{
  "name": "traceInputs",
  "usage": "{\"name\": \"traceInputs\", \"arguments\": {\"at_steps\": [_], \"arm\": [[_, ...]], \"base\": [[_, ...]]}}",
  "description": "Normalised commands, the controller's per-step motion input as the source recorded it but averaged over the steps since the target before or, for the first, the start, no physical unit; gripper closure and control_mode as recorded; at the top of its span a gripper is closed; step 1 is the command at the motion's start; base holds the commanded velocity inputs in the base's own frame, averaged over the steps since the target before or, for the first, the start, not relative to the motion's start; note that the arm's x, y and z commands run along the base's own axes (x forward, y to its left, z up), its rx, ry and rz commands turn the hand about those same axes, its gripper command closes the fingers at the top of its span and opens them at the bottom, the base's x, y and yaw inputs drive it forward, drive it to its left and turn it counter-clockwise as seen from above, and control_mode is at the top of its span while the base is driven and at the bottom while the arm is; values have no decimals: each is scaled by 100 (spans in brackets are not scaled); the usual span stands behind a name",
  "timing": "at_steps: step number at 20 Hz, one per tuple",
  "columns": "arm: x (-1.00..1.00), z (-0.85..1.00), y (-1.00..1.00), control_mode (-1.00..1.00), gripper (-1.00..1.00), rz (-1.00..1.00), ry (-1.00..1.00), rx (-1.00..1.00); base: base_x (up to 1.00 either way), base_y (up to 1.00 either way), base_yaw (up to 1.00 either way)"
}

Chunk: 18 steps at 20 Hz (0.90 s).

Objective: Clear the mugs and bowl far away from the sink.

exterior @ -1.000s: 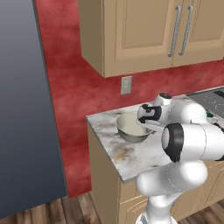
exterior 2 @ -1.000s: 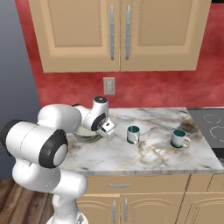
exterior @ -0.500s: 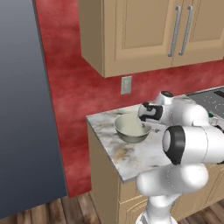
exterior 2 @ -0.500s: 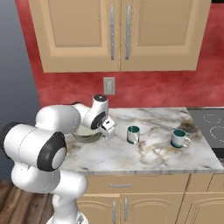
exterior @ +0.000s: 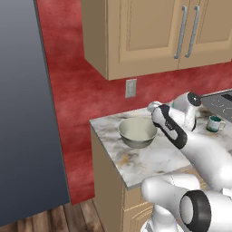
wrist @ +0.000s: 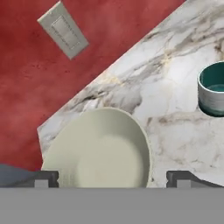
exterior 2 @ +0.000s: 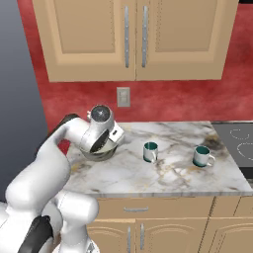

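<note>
**Bowl on the marble corner, gripper spread wide above it**

The wide, round, pale cream-green bowl [wrist: 103, 151] is smooth and glossy, plain inside and out, with a thin even rim and a shallow, softly shaded hollow. It stands upright on the white, grey-veined marble countertop [exterior 2: 178, 168], its mouth facing straight up; being round, it has no long axis to speak of. In the hand view it lies directly below and between the two dark fingertips [wrist: 43, 178], which stand far apart, one over each side of the rim, with nothing clasped between them. The two-finger gripper [wrist: 111, 179] is spread wide and holds nothing.

In the left base view the bowl [exterior: 137, 132] sits near the counter's left end, just beside the white arm's wrist. In the right base view the hand covers most of the bowl [exterior 2: 99, 154].

Beyond one fingertip, off to the side of the jaws, a small white mug with a white rim and a dark teal inside [wrist: 213, 94] stands upright. In the right base view it [exterior 2: 150, 151] is near the bowl, and a second like mug [exterior 2: 202, 156] stands further on, its handle pointing towards the dark cooktop [exterior 2: 237, 143].

A grey wall socket [wrist: 63, 29] sits on the red wall past the bowl.
</note>
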Motion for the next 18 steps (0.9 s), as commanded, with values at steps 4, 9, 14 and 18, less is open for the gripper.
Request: {"name": "traceInputs", "arguments": {"at_steps": [4,9,14,18], "arm": [[-93,100,13,-100,-100,-1,-52,-1],[-23,53,25,-100,-100,-8,31,-8],[-100,2,9,-100,-100,-2,-43,-5],[-100,-8,-4,-100,-100,-43,-34,9]], "base": [[0,0,0],[0,0,0],[0,0,0],[0,0,0]]}}
